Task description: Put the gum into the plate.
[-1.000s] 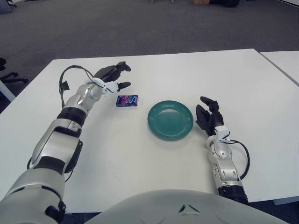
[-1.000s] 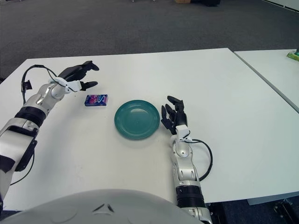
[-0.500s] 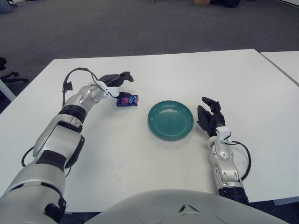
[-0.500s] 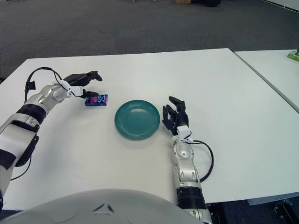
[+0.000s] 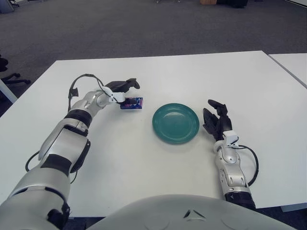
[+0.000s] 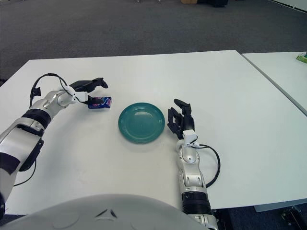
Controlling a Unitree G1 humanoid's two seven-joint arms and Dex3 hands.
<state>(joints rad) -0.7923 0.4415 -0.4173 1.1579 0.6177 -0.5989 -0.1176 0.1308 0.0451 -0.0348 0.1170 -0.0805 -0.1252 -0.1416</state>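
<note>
Reaching across the white bench (image 5: 144, 158), my left hand (image 5: 119, 89) sits right over the gum (image 5: 132, 103), its black fingers (image 5: 130, 84) spread apart above the pack and the thumb low at the pack's near-left edge; I cannot tell whether anything has closed on it yet. The gum is a small flat rectangular pack, blue with pink and white print, lying flat on the smooth bench just left of the plate (image 5: 175, 123) and clear of it. That plate is a round, shallow, glossy teal dish. My right hand (image 5: 215, 121) rests on the bench just right of the plate, fingers loosely spread, holding nothing.
</note>
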